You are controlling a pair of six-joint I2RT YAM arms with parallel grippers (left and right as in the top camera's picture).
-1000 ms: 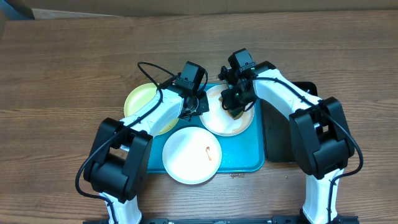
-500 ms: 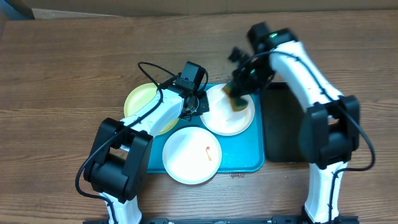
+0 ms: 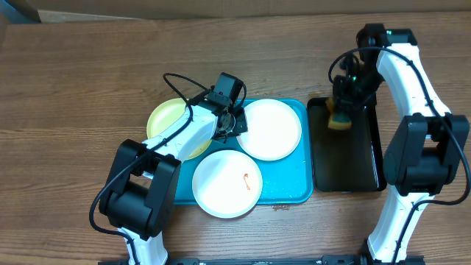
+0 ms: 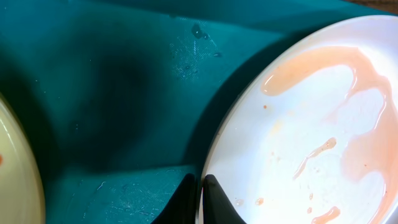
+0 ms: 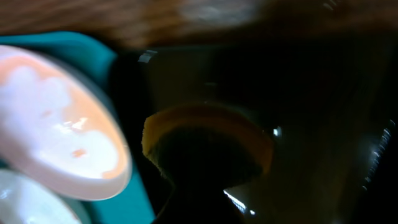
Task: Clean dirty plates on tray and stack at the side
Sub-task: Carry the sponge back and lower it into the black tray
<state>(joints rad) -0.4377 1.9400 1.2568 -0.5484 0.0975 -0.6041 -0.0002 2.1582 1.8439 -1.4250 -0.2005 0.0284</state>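
On the near half of the large turquoise-blue rectangular plastic tray (image 3: 291,188), overhanging its near rim: round shallow near white plate (image 3: 221,188), one small orange-red smear (image 3: 246,181) inside. On the tray's far right part: round far white plate (image 3: 276,132), watery orange-pink streaks (image 4: 360,68) across it. Clamped shut on that plate's left rim: left gripper (image 3: 238,125), a fingertip (image 4: 217,204) either side. Over the tray's left rim, partly on the brown wooden table (image 3: 88,88): round pale yellow-green plate (image 3: 168,121). Just right of the tray: narrow black plastic tray (image 3: 353,162). Beyond the tray's far right corner, above the black tray's far end: right gripper (image 3: 341,112) closed on a yellow sponge (image 3: 338,124) with a dark scrub face.
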